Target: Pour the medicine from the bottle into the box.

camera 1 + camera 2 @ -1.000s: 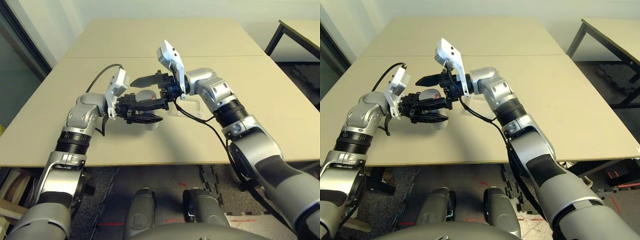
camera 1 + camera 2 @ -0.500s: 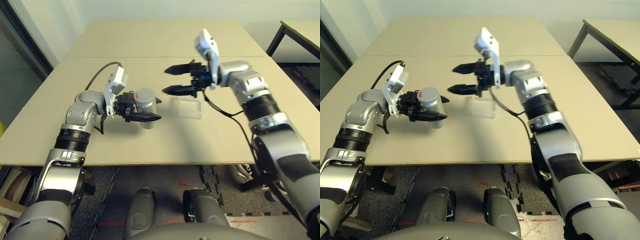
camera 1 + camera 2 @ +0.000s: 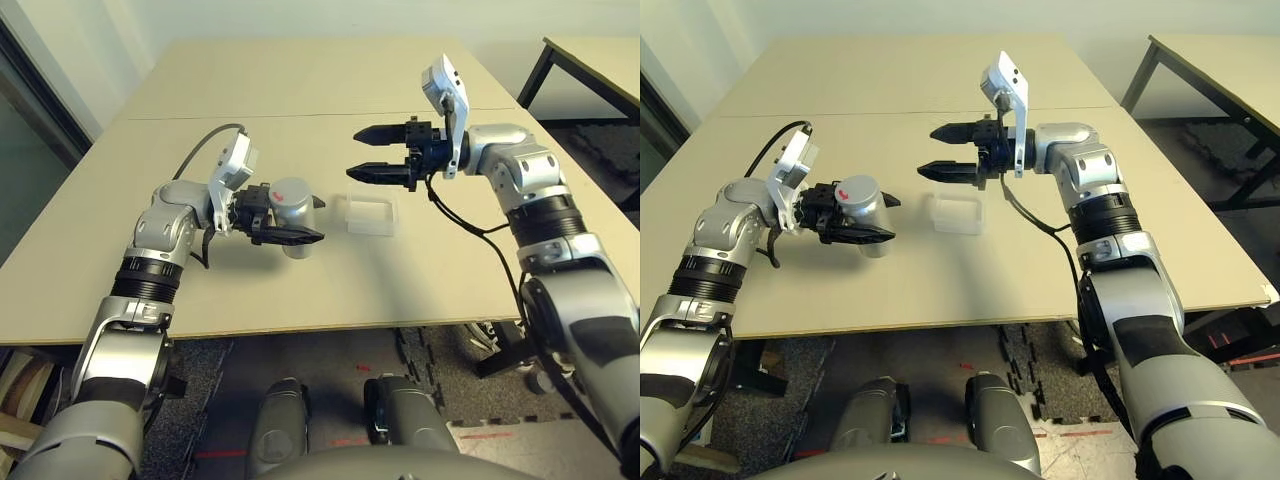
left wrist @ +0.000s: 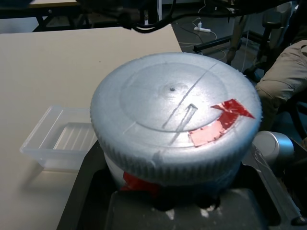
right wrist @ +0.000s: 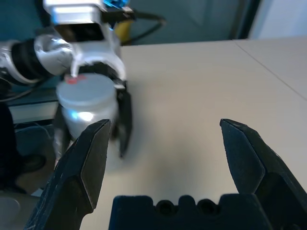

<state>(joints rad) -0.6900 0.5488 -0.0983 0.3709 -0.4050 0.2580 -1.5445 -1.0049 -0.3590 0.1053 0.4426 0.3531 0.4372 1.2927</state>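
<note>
1. Left gripper (image 3: 318, 220): fingers closed around the bottle (image 3: 295, 214), one on each side. Bottle upright, mouth end up; can't tell if its base touches the table (image 3: 220, 300). Upright hold makes sense: contents stay in, top is free for the other hand.
2. Cap (image 4: 172, 91) on the bottle, ribbed edge all round, red arrow (image 4: 223, 122) on top. Probably marks the turning direction. Can't tell if the cap is loosened or tight.
3. Grip sits below the cap, so the cap could turn without the left fingers in its way. Looks like a steadying hold, for opening first and likely for pouring after.
4. Right gripper (image 3: 353, 154): fingers wide apart, nothing between them, up over the table and apart from the bottle. Spread suits taking the cap from both sides.
5. Box (image 3: 372, 228): clear, open-topped, flat on the table, on the robot's right of the bottle. Near enough for a short carry and tip; nothing seen inside.
6. Judgement: uncapping stage, pour not begun. Next likely is the right gripper at the cap, aligned over it. Risk: bottle twisting along with the cap, or leaning in the left grip.
</note>
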